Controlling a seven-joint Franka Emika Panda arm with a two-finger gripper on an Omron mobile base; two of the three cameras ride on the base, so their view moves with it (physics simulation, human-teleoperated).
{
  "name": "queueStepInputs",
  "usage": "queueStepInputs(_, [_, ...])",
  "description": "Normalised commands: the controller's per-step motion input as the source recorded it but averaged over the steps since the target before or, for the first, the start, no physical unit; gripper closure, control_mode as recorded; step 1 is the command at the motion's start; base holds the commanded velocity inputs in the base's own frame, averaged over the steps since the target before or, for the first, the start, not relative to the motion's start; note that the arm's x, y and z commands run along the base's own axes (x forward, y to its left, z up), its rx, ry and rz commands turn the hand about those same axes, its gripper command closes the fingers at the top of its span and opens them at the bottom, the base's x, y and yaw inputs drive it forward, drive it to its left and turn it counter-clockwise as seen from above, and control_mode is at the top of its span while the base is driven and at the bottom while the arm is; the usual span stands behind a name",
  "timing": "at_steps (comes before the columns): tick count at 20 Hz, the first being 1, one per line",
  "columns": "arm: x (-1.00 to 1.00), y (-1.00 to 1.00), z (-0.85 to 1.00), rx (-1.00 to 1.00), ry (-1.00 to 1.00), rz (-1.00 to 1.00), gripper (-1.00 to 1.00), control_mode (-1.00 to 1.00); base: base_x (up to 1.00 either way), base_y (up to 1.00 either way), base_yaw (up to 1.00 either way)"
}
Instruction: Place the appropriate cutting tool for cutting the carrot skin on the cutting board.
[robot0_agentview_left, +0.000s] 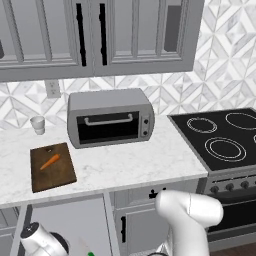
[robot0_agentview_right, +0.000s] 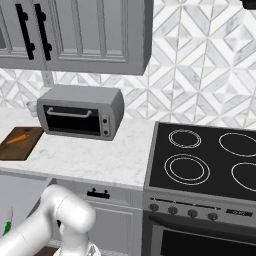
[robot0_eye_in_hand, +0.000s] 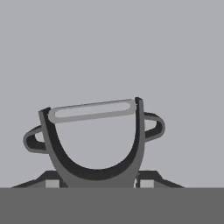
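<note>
arm (robot0_agentview_left: 190, 215): glossy white, rounded tubular links | joints: dark rings between segments | gripper (robot0_eye_in_hand: 98, 181): small dark grey finger tips

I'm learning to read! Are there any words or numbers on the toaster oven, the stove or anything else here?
None can be read.
The toaster oven: only small round knobs, no letters.
The stove: a tiny pale strip by its knobs, too small and blurred to read.
The cutting board, the carrot and the peeler between the gripper fingers: no writing.
The wall outlet and the cup: no writing.
</note>
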Motion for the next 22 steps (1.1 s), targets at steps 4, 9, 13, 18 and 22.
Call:
queueStepInputs(4, [-0.05, -0.21, -0.16, 0.00, -0.04, -0.03, 1.00, -1.00, 0.00, 0.00, 0.00])
queueStepInputs(9, [0.00, -0.28, -0.01, 0.00, -0.04, -0.03, 1.00, -1.00, 0.00, 0.00, 0.00])
queueStepInputs(13, [0.00, -0.28, 0.41, 0.00, -0.02, -0.01, 1.00, -1.00, 0.00, 0.00, 0.00])
queueStepInputs(18, [0.00, -0.09, 0.78, 0.00, 0.00, 0.00, 1.00, -1.00, 0.00, 0.00, 0.00])
queueStepInputs(22, [-0.01, 0.00, 1.00, 0.00, 0.00, 0.00, 1.00, -1.00, 0.00, 0.00, 0.00])
